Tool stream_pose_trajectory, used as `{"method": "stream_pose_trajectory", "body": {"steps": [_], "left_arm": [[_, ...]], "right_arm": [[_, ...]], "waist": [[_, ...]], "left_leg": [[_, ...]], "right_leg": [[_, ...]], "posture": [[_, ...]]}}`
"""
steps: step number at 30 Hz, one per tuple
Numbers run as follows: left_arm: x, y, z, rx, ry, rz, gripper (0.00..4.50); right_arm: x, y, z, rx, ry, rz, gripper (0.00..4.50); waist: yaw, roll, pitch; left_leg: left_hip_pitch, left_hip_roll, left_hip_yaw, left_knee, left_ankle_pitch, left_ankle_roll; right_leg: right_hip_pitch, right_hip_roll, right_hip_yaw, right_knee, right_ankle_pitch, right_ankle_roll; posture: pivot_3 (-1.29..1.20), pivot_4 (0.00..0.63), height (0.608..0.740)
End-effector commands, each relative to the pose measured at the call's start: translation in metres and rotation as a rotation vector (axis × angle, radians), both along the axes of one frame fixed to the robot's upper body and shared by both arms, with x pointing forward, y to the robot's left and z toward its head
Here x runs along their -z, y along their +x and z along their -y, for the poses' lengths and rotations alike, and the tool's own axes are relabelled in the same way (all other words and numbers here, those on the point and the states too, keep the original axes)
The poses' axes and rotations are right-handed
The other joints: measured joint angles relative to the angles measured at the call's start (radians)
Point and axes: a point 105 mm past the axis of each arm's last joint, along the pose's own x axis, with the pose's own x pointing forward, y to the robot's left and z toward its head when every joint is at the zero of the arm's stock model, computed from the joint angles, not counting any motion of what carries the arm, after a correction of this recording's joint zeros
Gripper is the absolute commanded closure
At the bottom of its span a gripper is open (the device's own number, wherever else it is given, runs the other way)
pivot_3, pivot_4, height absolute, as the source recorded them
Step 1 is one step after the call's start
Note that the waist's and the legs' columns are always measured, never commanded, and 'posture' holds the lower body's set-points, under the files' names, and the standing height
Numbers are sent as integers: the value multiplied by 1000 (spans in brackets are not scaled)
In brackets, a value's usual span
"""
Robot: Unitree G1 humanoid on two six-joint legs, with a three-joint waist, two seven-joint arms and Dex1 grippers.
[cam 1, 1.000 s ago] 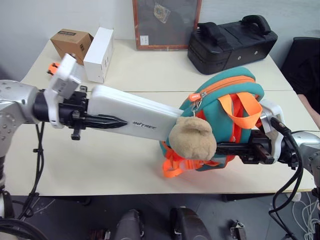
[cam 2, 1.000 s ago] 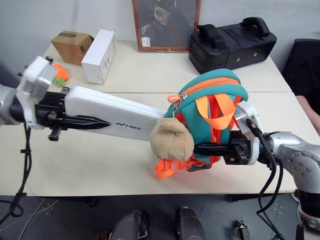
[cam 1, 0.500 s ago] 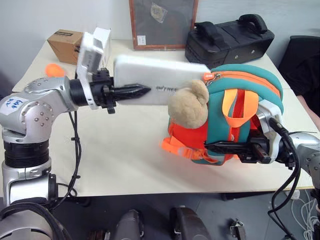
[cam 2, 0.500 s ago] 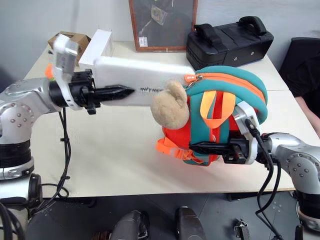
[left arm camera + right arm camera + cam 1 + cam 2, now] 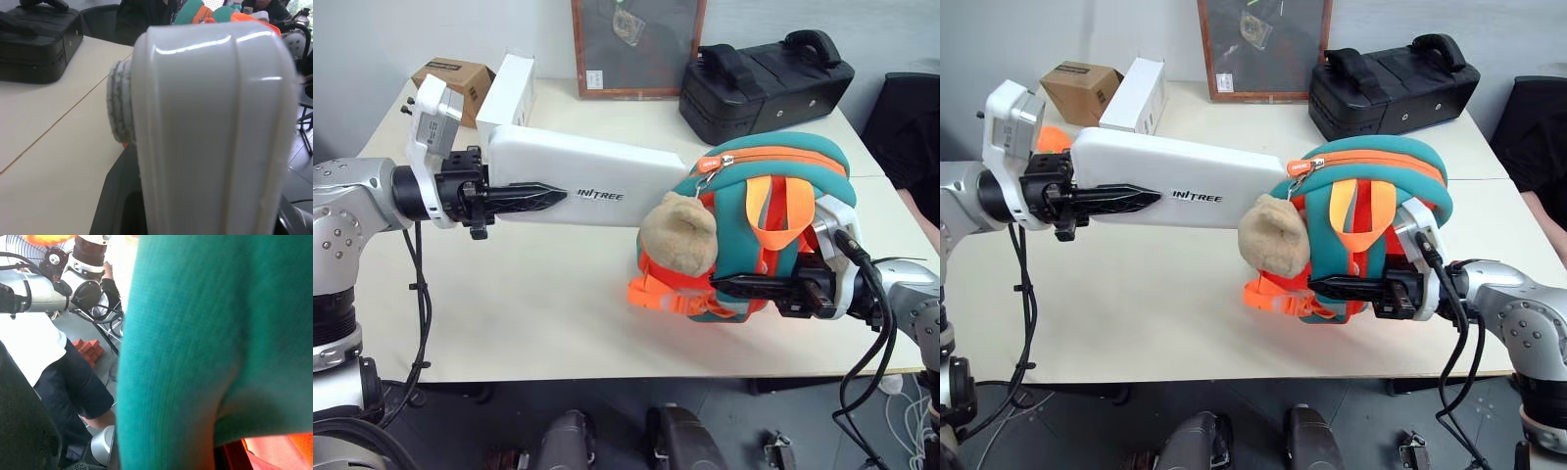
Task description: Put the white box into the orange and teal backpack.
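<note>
Both eye views look forward and down from the head over the worktop, sharing one scene: the white box meeting the backpack, the right eye's view set slightly aside. The left wrist view sits pressed close behind the box's end, facing along it. The right wrist view sits hard against the backpack's teal fabric.

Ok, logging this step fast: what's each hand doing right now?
Left hand: closed on the white box, its far end at the backpack's opening.
Right hand: shut on the orange and teal backpack.
</note>
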Motion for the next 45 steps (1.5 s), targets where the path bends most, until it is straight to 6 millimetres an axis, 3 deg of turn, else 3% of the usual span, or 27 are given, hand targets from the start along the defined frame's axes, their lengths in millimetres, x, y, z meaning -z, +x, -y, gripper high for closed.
{"method": "stream_pose_trajectory", "body": {"steps": [1, 3, 7, 16, 25, 29, 41, 43, 45], "left_arm": [[-44, -12, -9, 49, -87, 92, 3278], [-47, -18, -9, 90, -91, 75, 3278], [-27, -20, -4, 106, -40, 41, 3278], [18, -1, 10, 75, 66, 53, 3278], [6, 15, 25, 148, 107, 110, 3278], [10, 15, 51, 233, 79, 99, 3278], [66, 42, 184, 297, 57, 110, 3278], [69, 45, 188, 288, 58, 86, 2567], [66, 40, 176, 314, 63, 95, 1992]], "right_arm": [[-7, -2, -4, -20, 7, 27, 4470], [-10, -2, -3, -17, 10, 27, 4470], [-11, -2, -1, -10, 12, 23, 4470], [-15, -10, 0, -38, 11, 14, 4470], [-14, -22, -2, -120, 15, -24, 4470], [-13, -20, -4, -120, 14, -16, 4470], [-15, -11, -17, -110, 22, 28, 4470], [-14, -7, -18, -81, 17, 30, 4500], [-13, -4, -18, -60, 20, 30, 4500]], "waist": [[0, 0, 0], [-3, 0, 0], [-5, 0, 0], [1, 0, 0], [1, 0, 0], [1, 0, 0], [4, 0, 0], [2, 0, 0], [-3, 0, 0]], "left_leg": [[0, 0, 0, 0, 0, 0], [0, 0, 0, 0, 0, 1], [0, 1, 1, 0, -2, 1], [0, 0, 1, 3, -2, 1], [0, 0, 1, 3, -2, 1], [0, 0, 1, 3, -2, 2], [-1, 0, 1, 4, -2, 2], [-1, 0, 1, 4, -2, 2], [0, 0, 1, 3, -2, 2]], "right_leg": [[0, 0, 0, 0, 0, 0], [0, 0, 0, 0, 0, 0], [0, 0, 1, 1, 0, 0], [0, 0, 1, 1, 0, 0], [0, 0, 0, 1, 0, 0], [0, 0, 1, 1, 0, 0], [0, 0, 1, 1, 0, 1], [0, 0, 2, 1, 0, 1], [0, 0, 2, 2, 0, 0]], "posture": [[0, 150, 740], [0, 150, 740], [0, 150, 740], [0, 150, 740], [0, 150, 740], [0, 150, 740], [0, 150, 740], [0, 150, 740], [0, 150, 740]]}}
